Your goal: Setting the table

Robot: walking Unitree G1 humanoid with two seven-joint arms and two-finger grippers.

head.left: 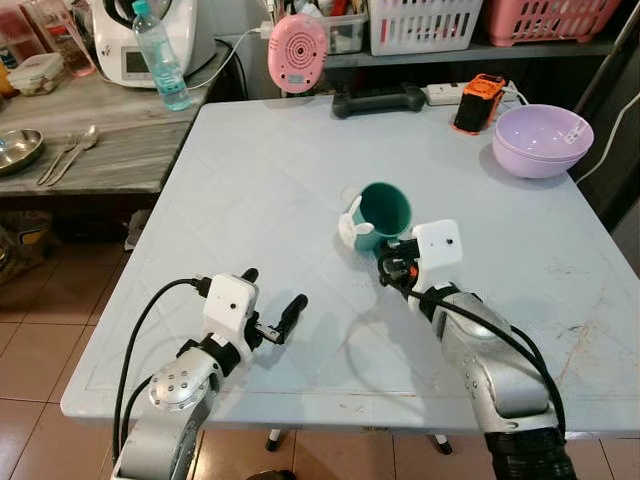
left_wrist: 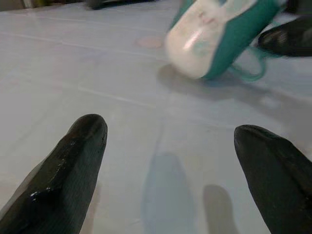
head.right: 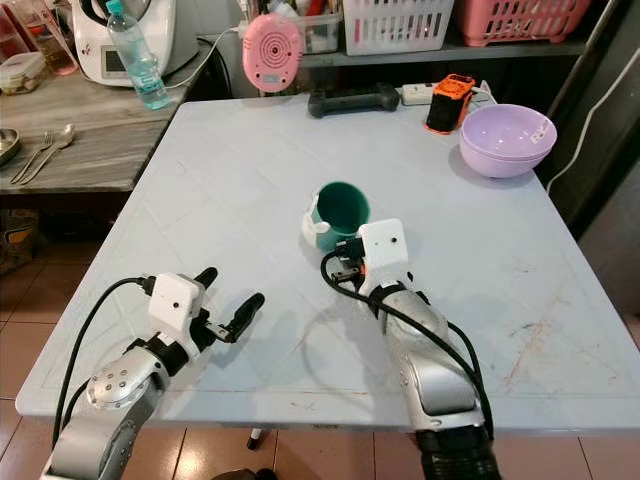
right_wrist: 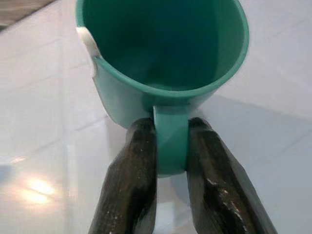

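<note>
A green mug (head.left: 383, 213) with a white patch on its side is held tilted just above the middle of the pale table (head.left: 250, 180). My right gripper (head.left: 392, 262) is shut on the mug's handle (right_wrist: 170, 139), with one black finger (right_wrist: 130, 183) on each side of it. The mug's mouth (right_wrist: 163, 44) is open and empty. My left gripper (head.left: 272, 305) hovers low over the table's front left, fingers (left_wrist: 63, 170) spread wide with nothing between them. In the left wrist view the mug (left_wrist: 214, 34) lies ahead of it.
Stacked purple bowls (head.left: 542, 140) sit at the table's far right, beside an orange device (head.left: 478, 102). A pink round gadget (head.left: 297, 52) and a black object (head.left: 380, 98) line the far edge. A side counter on the left holds a water bottle (head.left: 160, 55), cutlery (head.left: 70, 152) and a metal plate (head.left: 15, 150).
</note>
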